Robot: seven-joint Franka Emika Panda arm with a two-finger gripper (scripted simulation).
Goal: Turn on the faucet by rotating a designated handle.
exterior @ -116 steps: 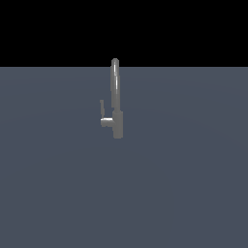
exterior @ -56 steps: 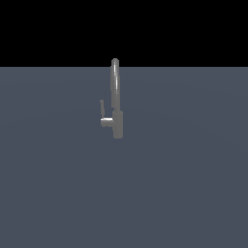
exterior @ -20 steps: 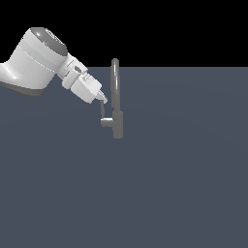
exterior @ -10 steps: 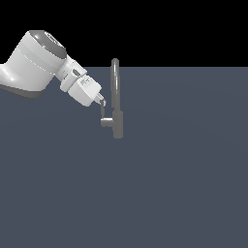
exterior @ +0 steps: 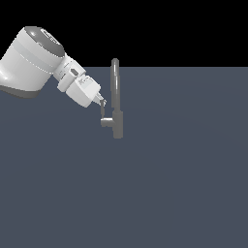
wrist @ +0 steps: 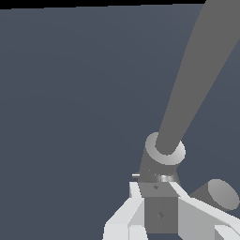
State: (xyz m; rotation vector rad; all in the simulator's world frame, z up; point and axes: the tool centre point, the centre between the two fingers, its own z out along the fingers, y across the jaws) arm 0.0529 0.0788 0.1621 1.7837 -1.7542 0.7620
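Note:
The faucet [exterior: 115, 92] is a tall slim grey spout on a thicker base, standing on the dark grey surface. Its handle [exterior: 103, 115] is a short thin lever rising from a stub on the side toward the exterior view's left. My gripper [exterior: 102, 105] comes down onto the lever's top from the upper left. In the wrist view the lever [wrist: 160, 208] sits between my two white fingers [wrist: 123, 218], which touch its sides, and my gripper [wrist: 157, 191] is shut on it. The spout [wrist: 199, 70] runs diagonally behind, and the stub's end [wrist: 221, 193] shows beside the fingers.
The white arm [exterior: 31, 60] reaches in from the exterior view's upper left. The flat dark grey surface [exterior: 184, 184] spreads around the faucet, and nothing else shows on it.
The arm, absent 2.8 s ago, has come in from the upper left. Over the last second the gripper has settled slightly lower on the lever; the lever's position looks about the same.

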